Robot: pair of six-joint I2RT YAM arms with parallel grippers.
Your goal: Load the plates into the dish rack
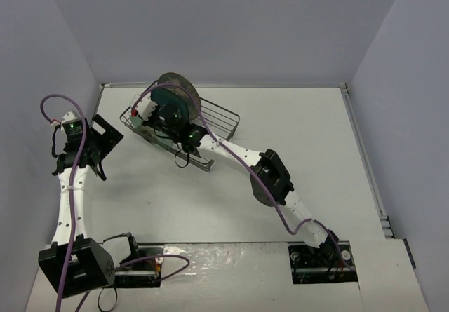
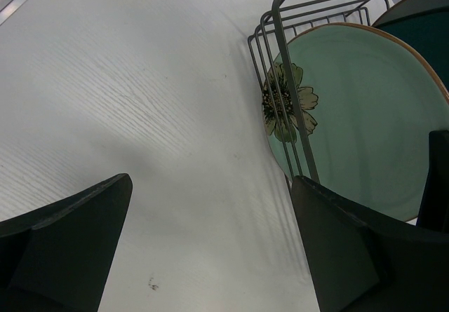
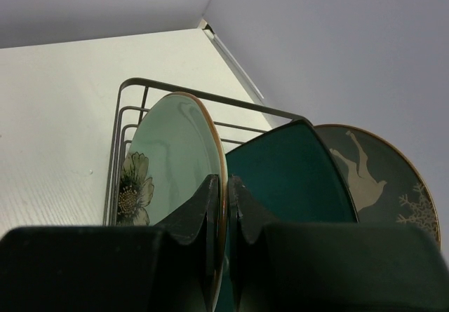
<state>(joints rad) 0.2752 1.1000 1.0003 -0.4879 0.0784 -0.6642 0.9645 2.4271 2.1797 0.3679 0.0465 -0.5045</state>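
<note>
Right wrist view: right gripper [image 3: 223, 186] clamps rim of mint-green flower plate [image 3: 175, 151], upright in dish rack [image 3: 111, 158] (teal plate [image 3: 295, 172] at its 3 o'clock). Left gripper [image 2: 210, 182] stands wide, empty.

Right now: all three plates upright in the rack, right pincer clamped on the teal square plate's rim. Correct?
Not quite. The right pincer is clamped on the rim of the mint-green plate, not the teal square plate behind it; the right wrist view shows this. The rest holds: all three plates, the deer plate included, stand upright in the dish rack.
</note>
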